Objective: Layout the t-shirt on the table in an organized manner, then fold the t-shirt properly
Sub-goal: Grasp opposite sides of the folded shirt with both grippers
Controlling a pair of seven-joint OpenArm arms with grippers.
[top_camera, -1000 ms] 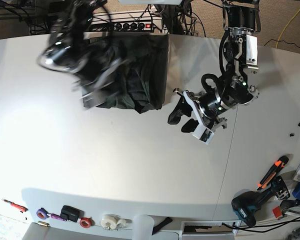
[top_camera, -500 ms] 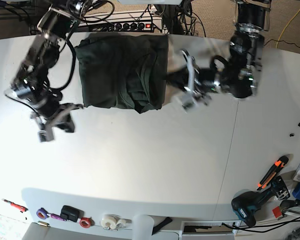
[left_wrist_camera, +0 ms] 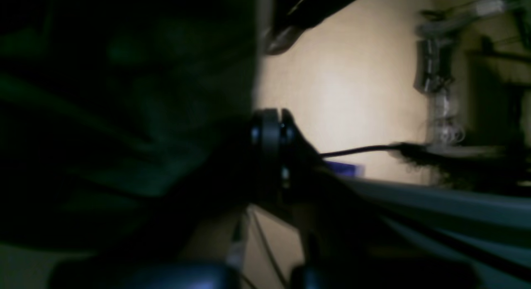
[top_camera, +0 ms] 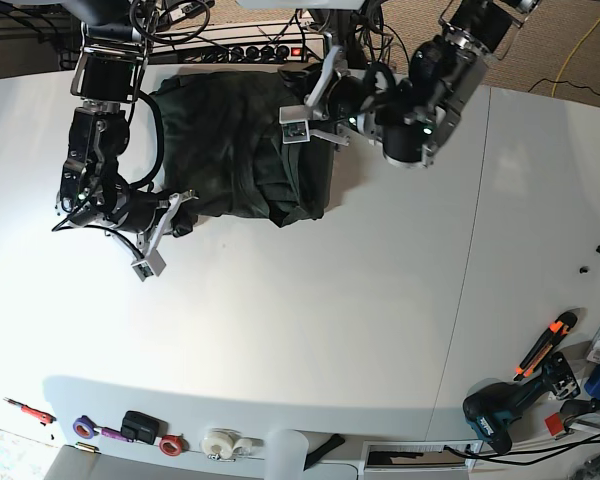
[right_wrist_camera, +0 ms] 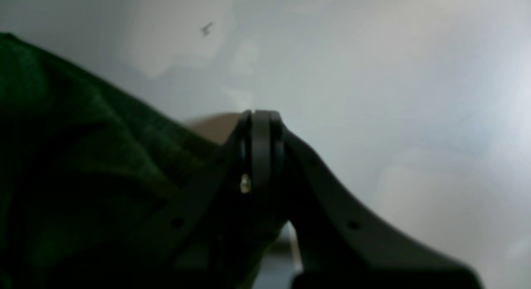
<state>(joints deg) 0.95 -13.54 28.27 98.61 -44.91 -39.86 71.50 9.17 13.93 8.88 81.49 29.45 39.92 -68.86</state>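
The dark green t-shirt lies folded in a rough rectangle at the far middle of the white table. My left gripper is at the shirt's far right corner, pointing left along the table's far edge. In the left wrist view its fingertips are pressed together, with the t-shirt dark beside them on the left. My right gripper is at the shirt's near left corner. Its fingertips are shut too, the t-shirt lying left of and under them. No cloth shows between either pair.
A power strip and cables run behind the shirt. Along the front edge sit tape rolls, a small black item and a screwdriver. A drill and an orange-handled tool lie at the right. A dark seam crosses the table.
Both arms swung to the shirt. The left gripper closed and moved to its far right corner. The right gripper came from the open table on the left to the near left corner.
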